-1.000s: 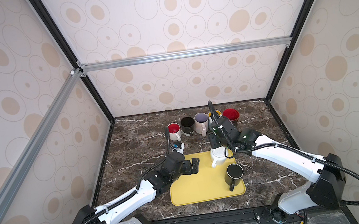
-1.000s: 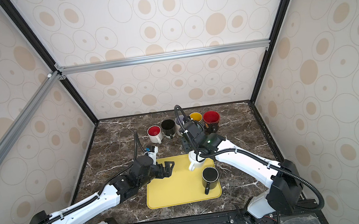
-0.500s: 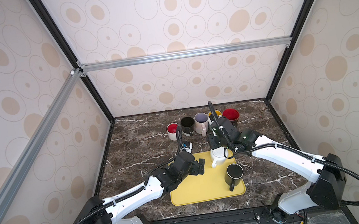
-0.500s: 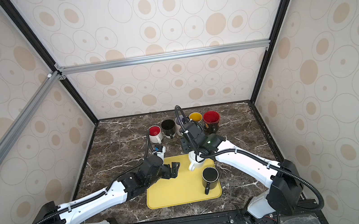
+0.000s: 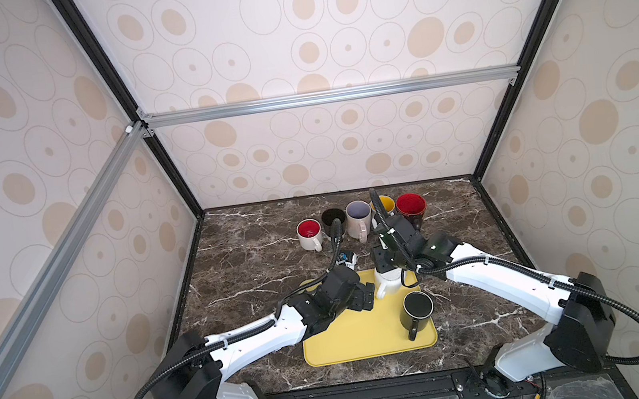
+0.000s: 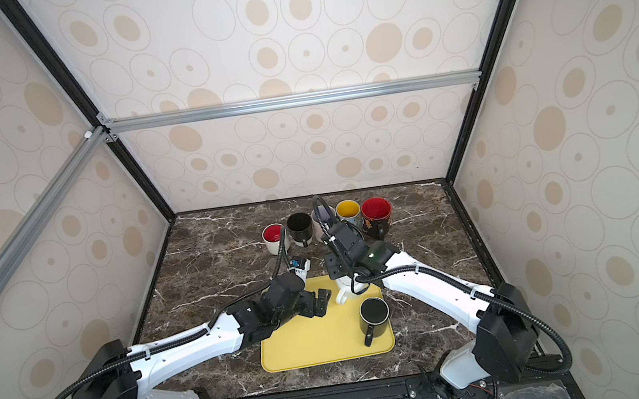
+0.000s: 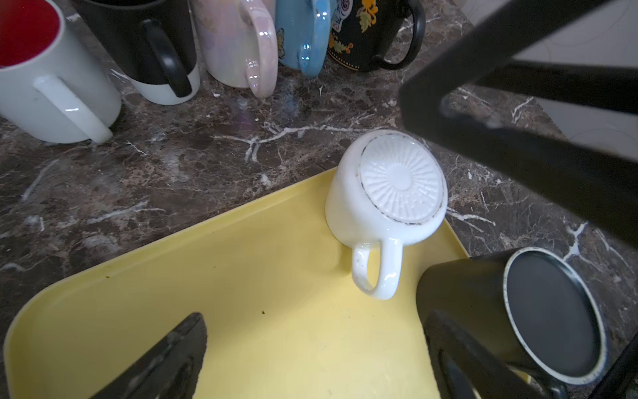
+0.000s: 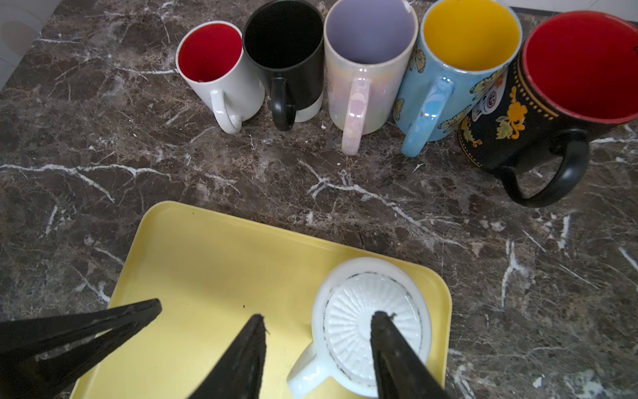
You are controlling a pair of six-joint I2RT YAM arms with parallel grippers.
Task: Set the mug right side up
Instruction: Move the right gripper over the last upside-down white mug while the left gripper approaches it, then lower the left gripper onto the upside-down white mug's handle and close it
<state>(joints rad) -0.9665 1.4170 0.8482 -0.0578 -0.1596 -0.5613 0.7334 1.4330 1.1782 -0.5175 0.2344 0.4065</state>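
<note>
Your left gripper (image 5: 368, 297), jaws wide, crept toward 3 o'clock, nearer the upturned white ceramic mug (image 7: 390, 193); right gripper (image 8: 317, 319) stayed half-open above it.

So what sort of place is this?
Likely a robot test booth: patterned panels on an aluminium frame enclose a marble-look tabletop, with two robot arms mounted at its front edge.

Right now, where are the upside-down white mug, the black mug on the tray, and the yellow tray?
white mug (image 7: 402, 183), left wrist view, on its ribbed bottom.
black mug (image 5: 418, 306), in a top view, on its round top face.
yellow tray (image 5: 353, 338), in a top view, on its bare floor.
</note>
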